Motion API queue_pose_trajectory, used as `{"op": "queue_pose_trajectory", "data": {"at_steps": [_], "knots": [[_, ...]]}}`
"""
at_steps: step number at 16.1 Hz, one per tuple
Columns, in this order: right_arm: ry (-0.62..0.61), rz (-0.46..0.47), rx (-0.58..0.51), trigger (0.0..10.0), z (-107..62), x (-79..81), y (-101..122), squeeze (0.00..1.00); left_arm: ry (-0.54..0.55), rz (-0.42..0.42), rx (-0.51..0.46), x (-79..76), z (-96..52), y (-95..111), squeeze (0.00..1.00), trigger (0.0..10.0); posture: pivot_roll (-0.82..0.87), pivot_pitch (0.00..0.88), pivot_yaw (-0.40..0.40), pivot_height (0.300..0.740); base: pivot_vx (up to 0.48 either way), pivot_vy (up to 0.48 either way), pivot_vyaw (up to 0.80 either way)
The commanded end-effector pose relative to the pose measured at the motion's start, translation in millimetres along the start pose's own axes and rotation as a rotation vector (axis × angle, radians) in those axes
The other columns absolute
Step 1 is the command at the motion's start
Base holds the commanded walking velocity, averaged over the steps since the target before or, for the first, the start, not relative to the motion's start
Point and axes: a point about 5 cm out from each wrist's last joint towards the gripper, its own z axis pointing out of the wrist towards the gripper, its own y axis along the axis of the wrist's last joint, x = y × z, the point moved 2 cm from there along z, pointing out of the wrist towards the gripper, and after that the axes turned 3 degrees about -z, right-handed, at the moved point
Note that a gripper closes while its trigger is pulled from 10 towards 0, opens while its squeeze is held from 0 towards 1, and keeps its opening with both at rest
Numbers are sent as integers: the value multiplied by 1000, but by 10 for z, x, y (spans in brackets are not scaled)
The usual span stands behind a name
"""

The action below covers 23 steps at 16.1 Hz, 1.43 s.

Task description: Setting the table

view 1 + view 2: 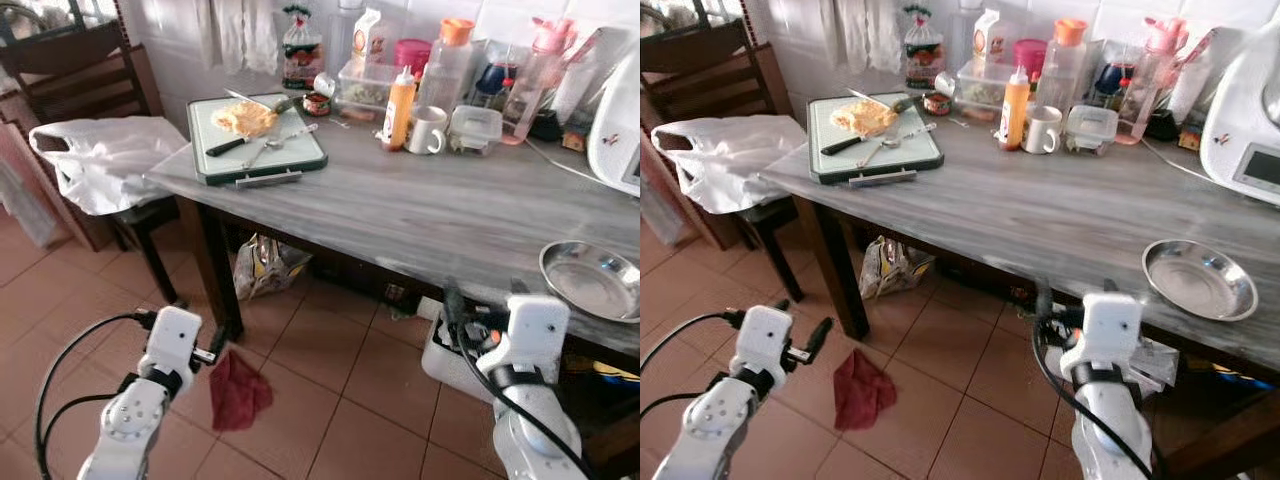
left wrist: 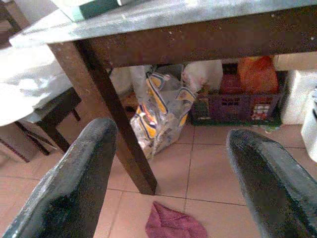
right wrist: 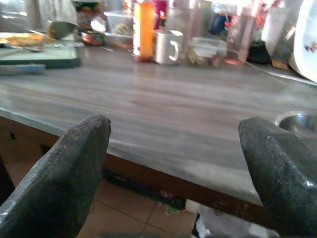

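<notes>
The left end effector (image 2: 168,178) hangs spread and empty below the surface (image 1: 420,205), above a red cloth (image 1: 238,392). The right end effector (image 3: 173,173), also spread, faces the near edge, probably readying for the steel plate (image 1: 1198,278) at right.

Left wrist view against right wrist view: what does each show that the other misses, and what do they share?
The left wrist view looks under the table: a table leg, a printed plastic bag, a purple crate and a red cloth on the tiled floor. The right wrist view looks across the tabletop: an orange bottle, a white mug, a clear container and a steel bowl's rim. Both show the grey table, the green cutting board and open black fingers.
</notes>
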Motion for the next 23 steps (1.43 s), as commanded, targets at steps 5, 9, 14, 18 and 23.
{"op": "queue_pose_trajectory", "data": {"at_steps": [5,9,14,18,23], "knots": [[-136,-3,28,10000,-224,-235,-82,0,10,14,6,52,-65,36,0,10000,147,41,-21,740,0,0,0],[-144,3,80,10000,-452,-205,-185,0,-16,16,5,85,-45,45,0,10000,124,45,-10,740,0,0,0],[-140,-4,80,10000,-451,-182,-182,0,-48,-20,27,67,-47,12,0,10000,99,54,-12,740,0,0,0],[-113,-23,60,10000,-336,-207,-140,0,3,-54,63,77,-108,-109,0,10000,112,55,-39,740,0,0,0],[-76,-31,40,10000,-180,-187,-103,0,32,-92,100,77,-60,-184,0,10000,135,43,-67,740,0,0,0]]}}
